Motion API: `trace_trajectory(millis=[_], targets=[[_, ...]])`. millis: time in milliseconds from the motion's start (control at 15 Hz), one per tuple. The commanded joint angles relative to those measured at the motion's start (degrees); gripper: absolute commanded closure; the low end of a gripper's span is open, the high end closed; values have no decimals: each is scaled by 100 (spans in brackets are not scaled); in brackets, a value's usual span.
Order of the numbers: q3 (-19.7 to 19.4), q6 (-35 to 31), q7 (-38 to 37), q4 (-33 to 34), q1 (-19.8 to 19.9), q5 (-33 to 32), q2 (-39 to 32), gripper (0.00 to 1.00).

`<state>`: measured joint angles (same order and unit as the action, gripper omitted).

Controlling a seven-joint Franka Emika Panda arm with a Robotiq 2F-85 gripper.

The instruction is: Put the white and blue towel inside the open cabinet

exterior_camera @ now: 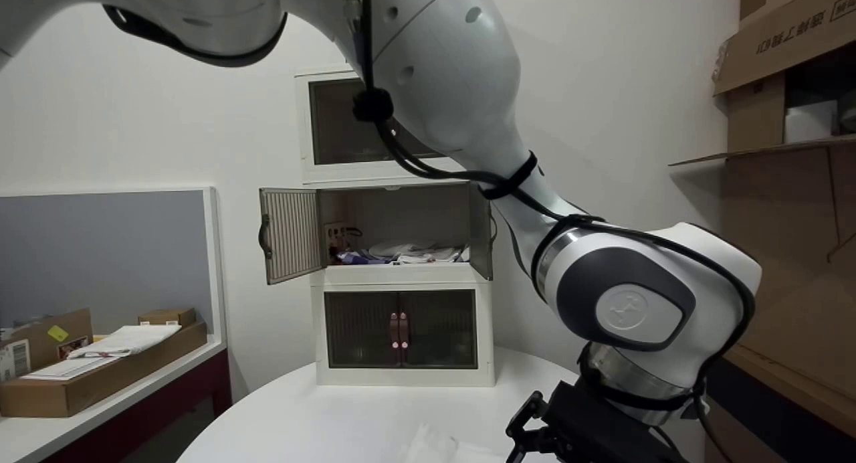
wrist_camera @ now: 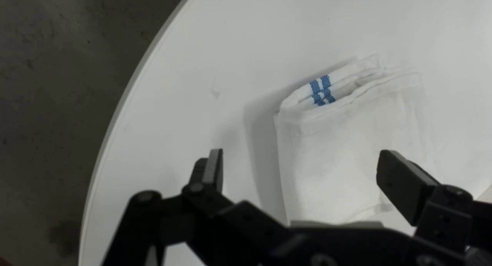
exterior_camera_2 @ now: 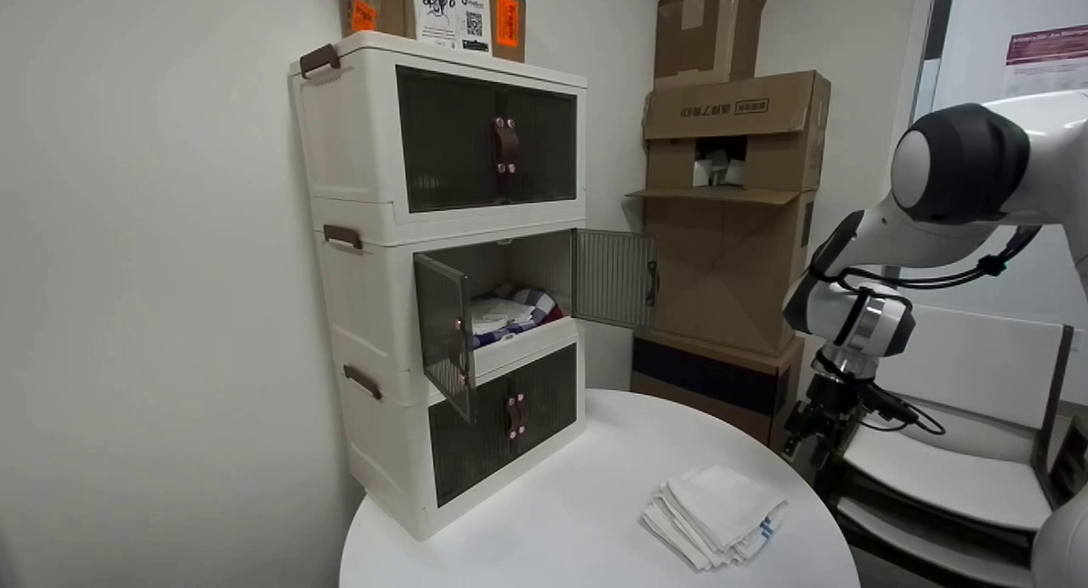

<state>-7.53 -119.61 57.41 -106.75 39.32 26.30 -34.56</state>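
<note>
A folded white towel with blue stripes lies on the white round table, in an exterior view [exterior_camera_2: 722,507], in the wrist view [wrist_camera: 342,154], and cut off at the bottom of an exterior view [exterior_camera: 438,446]. The open cabinet, the tower's middle section, shows in both exterior views [exterior_camera: 401,273] [exterior_camera_2: 527,348]. Its two grey ribbed doors stand swung out, and crumpled cloths lie inside. My gripper [wrist_camera: 301,152] is open and empty. It hangs above the towel, with one finger beyond the towel's left edge and one over the towel in the wrist view. It also shows in an exterior view [exterior_camera_2: 807,452].
The left cabinet door [exterior_camera_2: 446,333] and right door [exterior_camera_2: 614,278] jut out over the table [exterior_camera_2: 612,452]. The top and bottom sections have shut dark doors. Cardboard boxes [exterior_camera_2: 722,265] stack behind; a white chair [exterior_camera_2: 952,469] stands beside. A side counter holds boxes and a white cloth [exterior_camera: 127,341].
</note>
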Motion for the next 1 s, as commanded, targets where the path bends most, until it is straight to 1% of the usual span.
trace_trajectory(millis=[0,467,733,933], targets=[[66,-272,82,-293,23,58,95,0],[362,-622,306,-337,71,360,-15,0],[559,-797,533,-232,55,579,-236,0],[646,-875,630,-196,45,607,-416,0]])
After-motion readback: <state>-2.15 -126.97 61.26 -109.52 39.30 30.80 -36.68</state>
